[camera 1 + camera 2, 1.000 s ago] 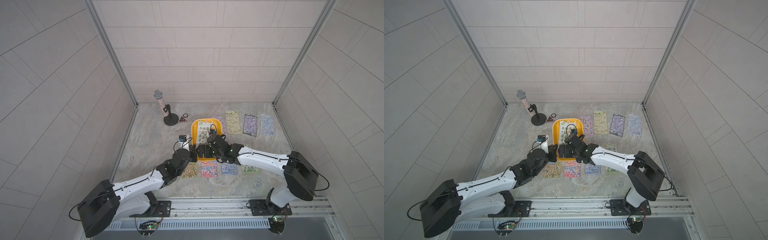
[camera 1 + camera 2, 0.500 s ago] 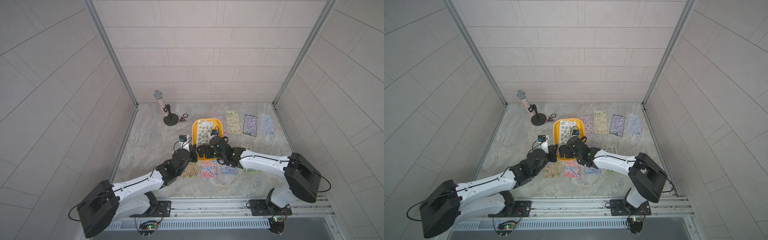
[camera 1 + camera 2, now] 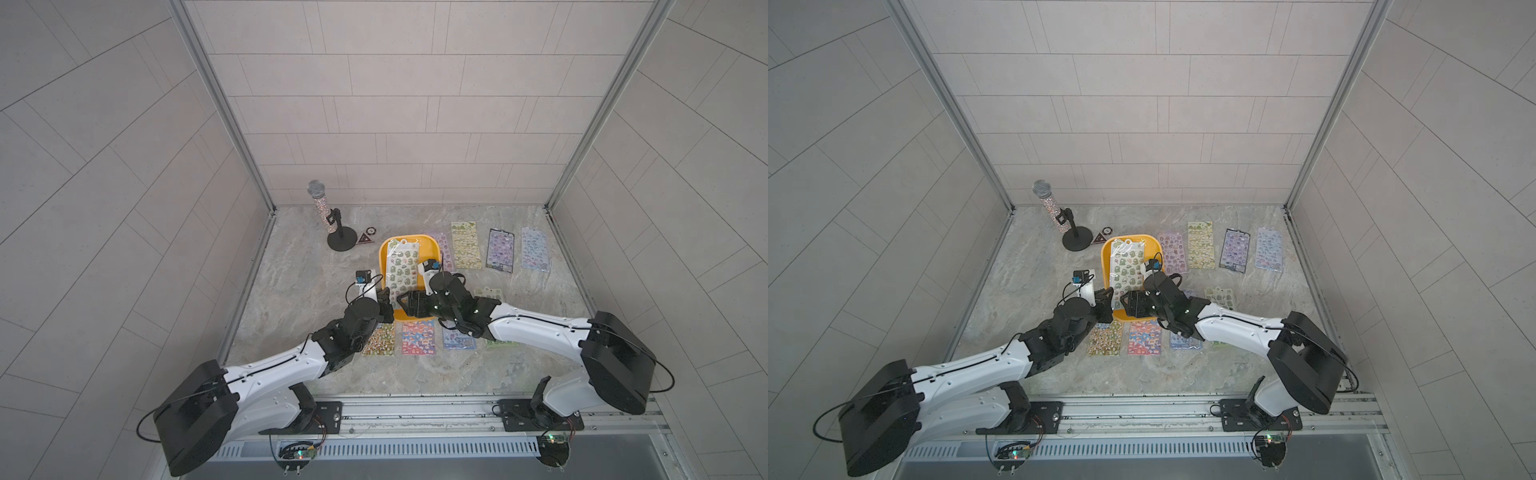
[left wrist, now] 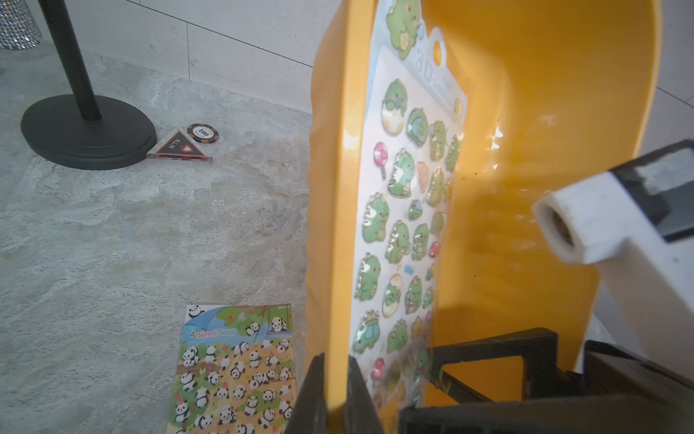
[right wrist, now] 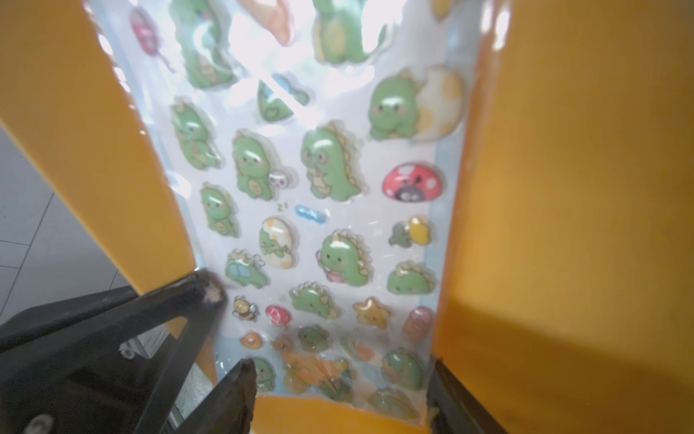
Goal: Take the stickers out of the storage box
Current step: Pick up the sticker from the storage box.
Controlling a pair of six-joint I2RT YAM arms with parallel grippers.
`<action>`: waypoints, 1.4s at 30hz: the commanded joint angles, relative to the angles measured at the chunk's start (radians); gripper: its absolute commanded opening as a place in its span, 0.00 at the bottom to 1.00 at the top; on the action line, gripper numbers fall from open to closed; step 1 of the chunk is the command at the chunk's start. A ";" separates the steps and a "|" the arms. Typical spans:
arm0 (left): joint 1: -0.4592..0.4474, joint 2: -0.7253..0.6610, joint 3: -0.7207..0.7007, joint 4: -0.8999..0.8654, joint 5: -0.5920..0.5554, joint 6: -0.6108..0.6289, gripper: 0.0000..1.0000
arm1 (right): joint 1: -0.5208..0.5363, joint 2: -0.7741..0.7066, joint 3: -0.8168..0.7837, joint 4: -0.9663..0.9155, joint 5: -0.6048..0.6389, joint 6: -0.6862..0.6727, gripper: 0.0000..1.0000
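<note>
The yellow storage box (image 3: 432, 245) (image 3: 1106, 257) sits mid-table with one sticker sheet of green dinosaurs (image 3: 401, 266) (image 4: 405, 210) (image 5: 319, 188) lying in it. My left gripper (image 3: 386, 301) (image 4: 336, 390) is shut on the box's left wall (image 4: 338, 188) near the front corner. My right gripper (image 3: 405, 305) (image 5: 341, 390) reaches into the near end of the box. Its jaws stand open on either side of the sheet's width, right at its edges. Other stickers lie out on the table.
Behind the box, to its right, lie pink (image 3: 441, 245), yellow (image 3: 466, 245), purple (image 3: 500, 250) and blue (image 3: 534, 248) sheets. In front lie a panda sheet (image 3: 379, 340) (image 4: 233, 372) and a red one (image 3: 418, 336). A glittery microphone on a stand (image 3: 322, 208) and a dark triangle (image 3: 364, 239) are back left.
My right arm has edged slightly to the right and its jaws have drawn closer around the sheet. The left arm has not moved.
</note>
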 commanded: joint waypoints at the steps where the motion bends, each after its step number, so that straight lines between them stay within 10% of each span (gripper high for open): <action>1: 0.004 0.002 0.030 0.033 -0.020 -0.023 0.00 | -0.005 -0.037 -0.023 -0.008 -0.035 0.007 0.71; 31: 0.006 0.011 0.030 0.033 0.001 -0.034 0.00 | -0.009 -0.236 -0.178 0.201 -0.151 0.010 0.32; 42: 0.006 0.012 0.036 0.022 -0.003 -0.037 0.00 | -0.012 -0.273 -0.079 -0.109 -0.027 -0.063 0.11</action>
